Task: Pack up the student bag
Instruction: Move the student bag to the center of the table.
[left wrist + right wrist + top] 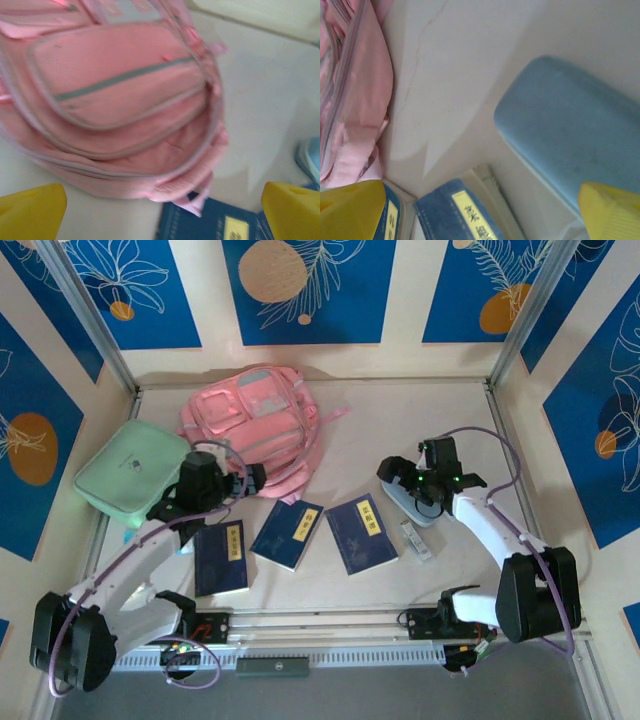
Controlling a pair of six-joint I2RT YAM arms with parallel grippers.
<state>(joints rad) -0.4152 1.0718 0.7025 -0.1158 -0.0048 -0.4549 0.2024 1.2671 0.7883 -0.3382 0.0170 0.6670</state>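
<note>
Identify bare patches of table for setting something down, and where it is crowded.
Bare: the table at far right, between the student bag and the right wall. Crowded: near centre with three blue books; left, where the mint case lies beside the bag.

Bright, even light is thrown from above onto the surface [440,420] in the top view, and only soft shadows are cast on it. In the left wrist view the student bag [115,100] is smeared by blur. In the right wrist view the blue case [570,130] is softened, and a faint shadow is laid across the pale surface.
</note>
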